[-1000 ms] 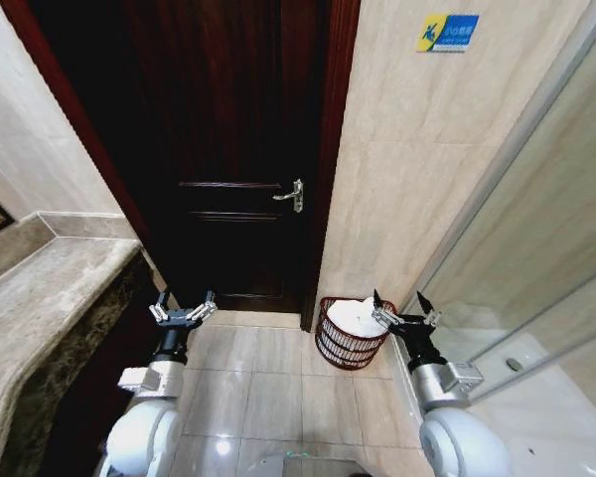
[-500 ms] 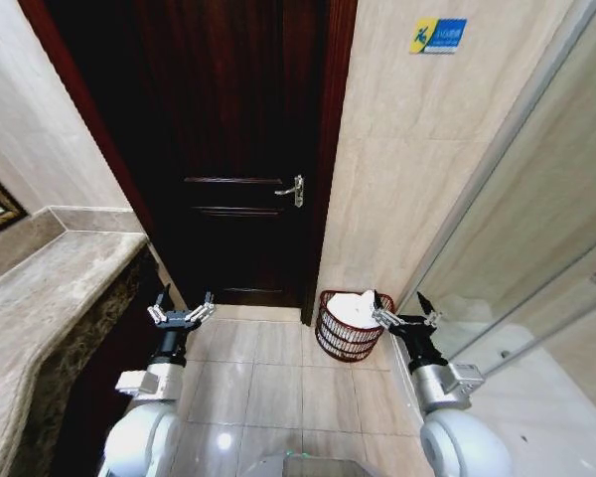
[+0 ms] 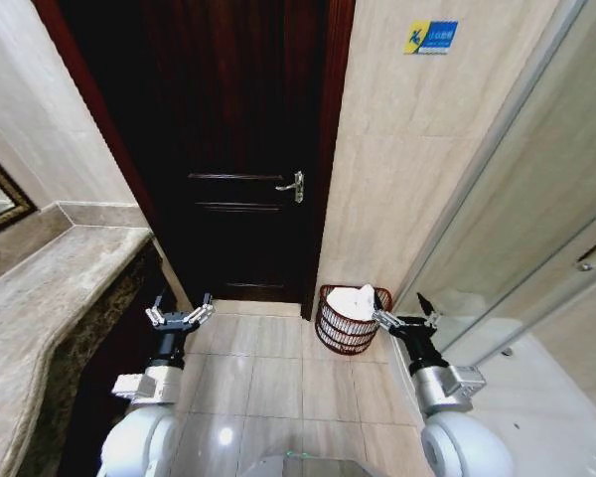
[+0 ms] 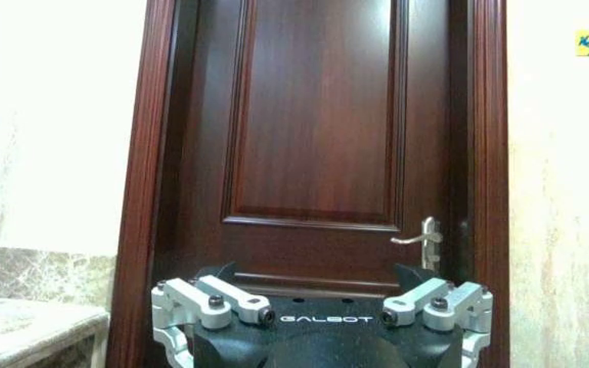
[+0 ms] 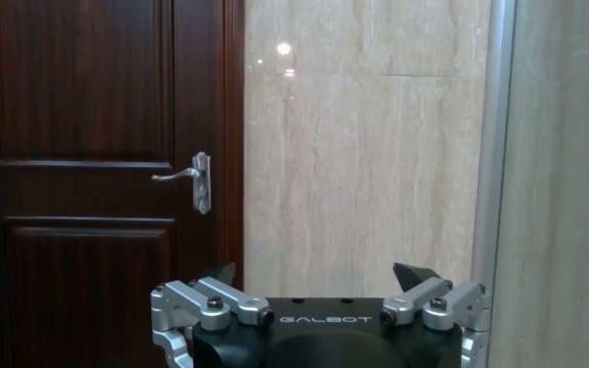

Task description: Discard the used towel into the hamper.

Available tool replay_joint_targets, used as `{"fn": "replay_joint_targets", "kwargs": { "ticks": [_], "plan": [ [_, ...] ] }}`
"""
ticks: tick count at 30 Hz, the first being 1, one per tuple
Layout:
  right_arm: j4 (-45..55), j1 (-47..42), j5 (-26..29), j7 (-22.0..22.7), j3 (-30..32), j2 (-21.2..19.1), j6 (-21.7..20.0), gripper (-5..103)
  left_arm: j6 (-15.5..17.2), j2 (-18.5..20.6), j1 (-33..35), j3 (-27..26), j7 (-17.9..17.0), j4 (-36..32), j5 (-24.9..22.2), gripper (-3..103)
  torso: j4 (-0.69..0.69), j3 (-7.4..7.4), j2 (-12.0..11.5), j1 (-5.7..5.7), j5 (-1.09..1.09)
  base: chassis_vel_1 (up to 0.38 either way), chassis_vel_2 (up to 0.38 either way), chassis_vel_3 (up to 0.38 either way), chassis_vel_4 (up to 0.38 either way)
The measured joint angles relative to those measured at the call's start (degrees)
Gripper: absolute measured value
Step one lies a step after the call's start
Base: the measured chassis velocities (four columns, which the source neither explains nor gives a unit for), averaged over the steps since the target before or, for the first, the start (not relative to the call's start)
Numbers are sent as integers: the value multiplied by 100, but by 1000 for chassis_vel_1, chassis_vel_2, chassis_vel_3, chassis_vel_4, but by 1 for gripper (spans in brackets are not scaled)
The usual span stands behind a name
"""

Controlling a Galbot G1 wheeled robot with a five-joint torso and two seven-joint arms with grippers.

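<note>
A bathroom: marble counter (image 3: 50, 298), framed mirror (image 3: 0, 204), glass shower screen (image 3: 536, 229).

A reddish-brown wire hamper (image 3: 350, 322) of thin vertical bars holds a white towel (image 3: 355, 301) on a floor (image 3: 278, 373) of pale beige tiles with darker grout lines. Behind stands a dark mahogany door (image 3: 240, 149) with raised panels and a silver handle (image 3: 292, 187). The wall (image 3: 417, 169) is cream, faintly veined stone, bearing a blue sign (image 3: 430, 37) with a yellow figure. The worktop (image 3: 50, 298) is mottled grey-brown marble. Both grippers, left (image 3: 179, 316) and right (image 3: 405, 316), are black with silver fittings.
</note>
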Motion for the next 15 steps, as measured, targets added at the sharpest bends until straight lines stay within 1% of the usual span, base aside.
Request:
{"fn": "replay_joint_targets", "kwargs": {
  "ticks": [8,15],
  "plan": [
    [3,-4,-7,0,4,6,0,100,6,7,-30,5,78,6,2,100,0,0,-1,0,0,75,-65,-53,83],
    [-2,3,-11,2,3,12,1,100,-106,21,-45,16,90,70,13,100,1,0,-1,-1,0,88,-55,-47,95]
  ]
}}
